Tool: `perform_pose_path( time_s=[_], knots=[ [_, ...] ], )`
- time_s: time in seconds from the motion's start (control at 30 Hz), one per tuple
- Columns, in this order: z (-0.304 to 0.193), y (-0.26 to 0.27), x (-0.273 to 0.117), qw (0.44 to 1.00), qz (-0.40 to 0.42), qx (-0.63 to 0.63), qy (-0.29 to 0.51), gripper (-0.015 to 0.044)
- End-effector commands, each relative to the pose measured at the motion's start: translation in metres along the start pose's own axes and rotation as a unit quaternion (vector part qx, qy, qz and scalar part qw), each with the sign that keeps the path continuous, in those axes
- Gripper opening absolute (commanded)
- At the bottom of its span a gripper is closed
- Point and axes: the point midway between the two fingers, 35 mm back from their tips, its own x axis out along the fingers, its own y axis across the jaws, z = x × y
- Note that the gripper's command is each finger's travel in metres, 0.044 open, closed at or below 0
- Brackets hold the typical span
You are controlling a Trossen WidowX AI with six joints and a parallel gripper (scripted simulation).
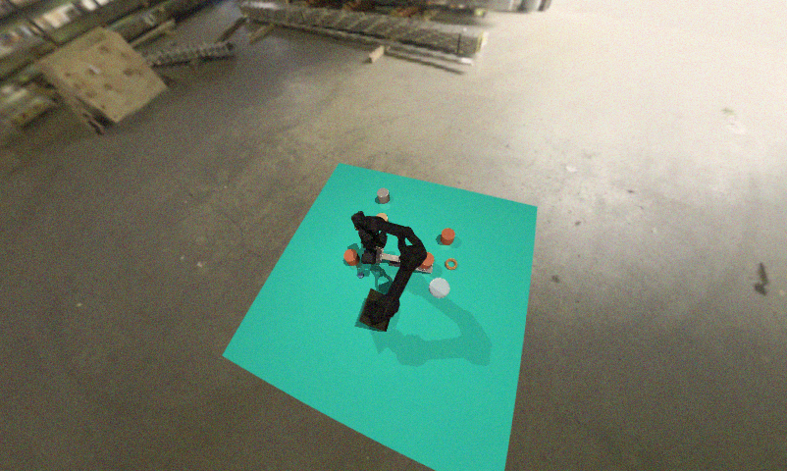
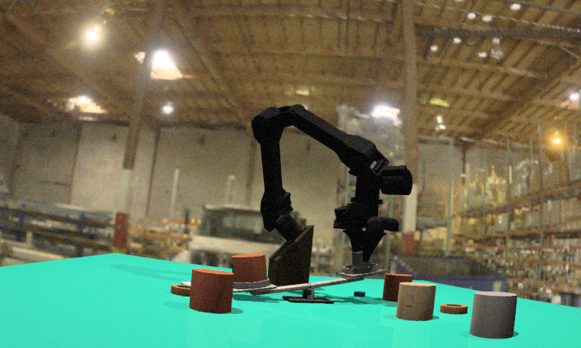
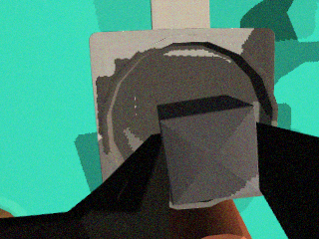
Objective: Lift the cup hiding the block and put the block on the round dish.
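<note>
The claw (image 2: pixel 362 258) (image 3: pixel 199 138) pinches the grey block (image 2: pixel 357 259) (image 3: pixel 211 161) at the raised end of the balance (image 1: pixel 390 257) (image 2: pixel 285 288) (image 3: pixel 180 14), right of centre in the exterior view. 1 red cup (image 1: pixel 427 260) (image 2: pixel 249 267) stands on the lower end, at centre-left. In the top view, the white dish (image 1: pixel 439 287) lies on the bench (image 1: pixel 445 408) (image 2: pixel 69 301) (image 3: pixel 40 100), right of the arm (image 1: pixel 402 280) (image 2: pixel 272 164).

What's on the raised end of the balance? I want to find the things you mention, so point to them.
A grey block (image 2: pixel 357 257) (image 3: pixel 211 154), clamped between the fingers (image 2: pixel 364 260), over a round rimmed pan (image 3: pixel 135 100). The pan's surface directly beneath the block is covered.
</note>
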Motion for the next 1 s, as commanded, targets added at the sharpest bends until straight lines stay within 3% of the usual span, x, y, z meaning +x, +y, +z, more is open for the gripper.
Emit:
perform_pose_path(
  time_s=[0.0, 0.27, 0.53, 0.97],
  knots=[
    [-0.002, 0.004, -0.027, 1.000, 0.008, 0.003, 0.005, 0.0000],
    [-0.001, -0.001, -0.078, 1.000, 0.007, 0.004, 0.005, 0.0000],
    [0.008, 0.002, -0.078, 1.000, 0.008, 0.001, 0.012, 0.0000],
    [0.069, 0.012, -0.067, 0.998, 0.017, -0.009, 0.052, 0.0000]
  ],
)
